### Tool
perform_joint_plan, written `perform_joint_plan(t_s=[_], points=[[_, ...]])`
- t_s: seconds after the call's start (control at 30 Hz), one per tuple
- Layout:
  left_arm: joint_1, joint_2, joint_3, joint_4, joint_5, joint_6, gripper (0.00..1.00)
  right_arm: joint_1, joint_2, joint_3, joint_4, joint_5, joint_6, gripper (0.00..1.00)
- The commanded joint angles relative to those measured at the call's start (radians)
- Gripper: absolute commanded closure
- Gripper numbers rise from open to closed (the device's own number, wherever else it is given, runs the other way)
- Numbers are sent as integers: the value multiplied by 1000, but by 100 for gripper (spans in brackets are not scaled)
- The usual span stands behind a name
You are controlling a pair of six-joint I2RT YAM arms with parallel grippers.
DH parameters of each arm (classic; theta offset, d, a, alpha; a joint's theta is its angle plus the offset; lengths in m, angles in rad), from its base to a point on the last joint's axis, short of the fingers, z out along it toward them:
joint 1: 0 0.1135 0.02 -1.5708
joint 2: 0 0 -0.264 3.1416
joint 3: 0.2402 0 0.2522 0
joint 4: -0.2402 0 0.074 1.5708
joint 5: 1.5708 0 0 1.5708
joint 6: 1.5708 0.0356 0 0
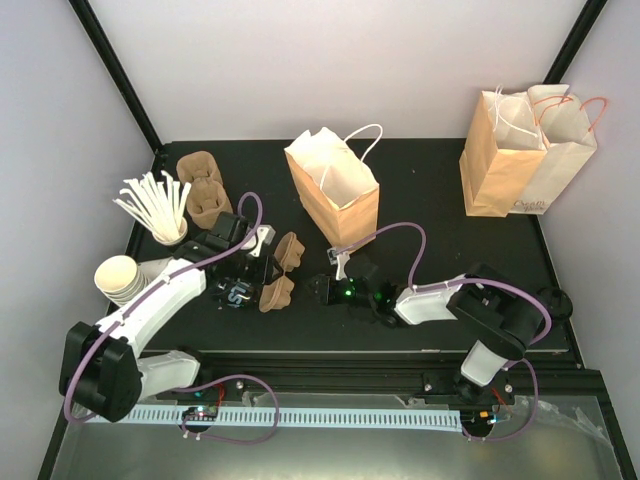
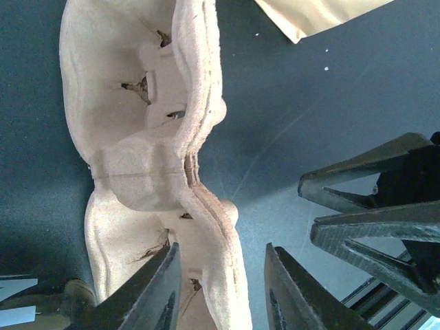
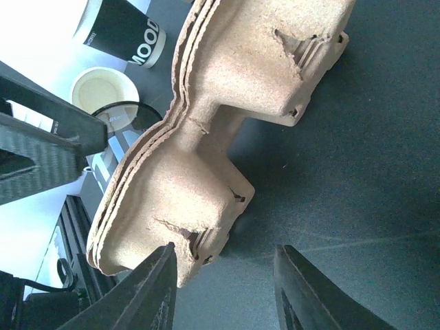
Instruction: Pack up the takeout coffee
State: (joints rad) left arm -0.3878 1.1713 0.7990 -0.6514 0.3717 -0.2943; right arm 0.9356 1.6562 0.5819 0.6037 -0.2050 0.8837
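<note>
Coffee [image 1: 232, 296] sits on the black table [image 1: 430, 200] just left of a carrier [image 1: 283, 272], under the left arm's wrist. Its dark printed side shows from above, so it lies on its side. It is in no bag and in no carrier.

The carrier [image 2: 151, 165] stands on its edge between the two arms. The left gripper [image 1: 262, 280] has its jaws partly apart, straddling the carrier's rim. In the left wrist view [image 2: 221, 275] one finger is against the pulp and the other has a gap beside it, so nothing is clamped.

The right gripper [image 1: 322, 288] faces it from the other side, jaws also partly apart. In the right wrist view [image 3: 225, 251] a lower corner of the carrier [image 3: 227, 117] sits between the fingers, close to one and apart from the other.

An open bag [image 1: 335, 190] stands just behind the carrier. Two more bags [image 1: 525, 150] stand at the back right. Spare carriers [image 1: 205, 185], stirrers [image 1: 155, 205] and a stack of lidless cups [image 1: 125, 275] are at the left.
</note>
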Motion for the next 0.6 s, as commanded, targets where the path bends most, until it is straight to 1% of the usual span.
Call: perform_joint_plan(t_s=[0.0,0.17,0.3,0.47,0.57], points=[[-4,23,-15,32,14,-23,66,2,17,15,31,-10,-16,58],[-3,51,-30,53,35,-35,66,2,15,13,30,-10,-15,58],[-3,69,-34,61,68,-35,79,2,16,16,25,-8,-15,58],[-3,57,-34,60,59,-36,94,1,19,17,28,-10,-13,58],[-3,39,-30,53,59,-40,94,1,20,16,29,-13,-11,58]])
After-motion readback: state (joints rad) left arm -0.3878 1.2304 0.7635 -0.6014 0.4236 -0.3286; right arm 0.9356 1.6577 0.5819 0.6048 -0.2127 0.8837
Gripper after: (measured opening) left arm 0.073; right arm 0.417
